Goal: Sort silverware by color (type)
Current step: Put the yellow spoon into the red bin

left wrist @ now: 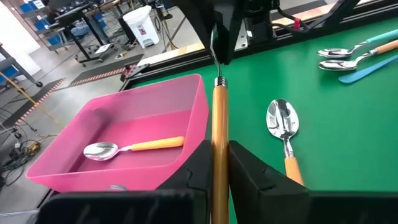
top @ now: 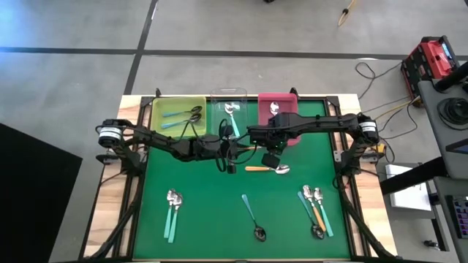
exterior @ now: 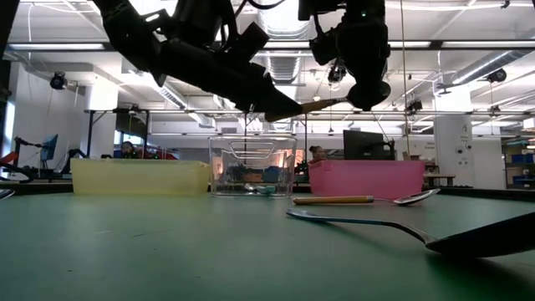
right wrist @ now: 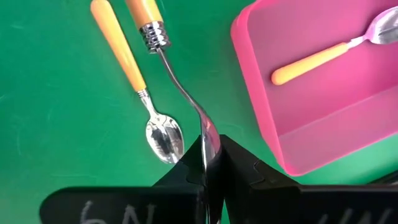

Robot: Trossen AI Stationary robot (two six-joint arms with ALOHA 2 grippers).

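The left gripper (left wrist: 214, 171) is clamped on the orange handle of a silver-bowled spoon (left wrist: 219, 118), the right gripper (right wrist: 207, 163) pinching its bowl end; the spoon hangs between them above the table (top: 205, 212), beside the pink bin (left wrist: 93, 130). Both arms reach inward to mid-table

Twelve spoons (top: 268, 169), three bins (top: 178, 113), two arms (top: 168, 142).

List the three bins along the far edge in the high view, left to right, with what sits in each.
yellow bin with two teal-handled spoons → clear bin with one teal-handled spoon → pink bin with one spoon, partly hidden by the right arm.
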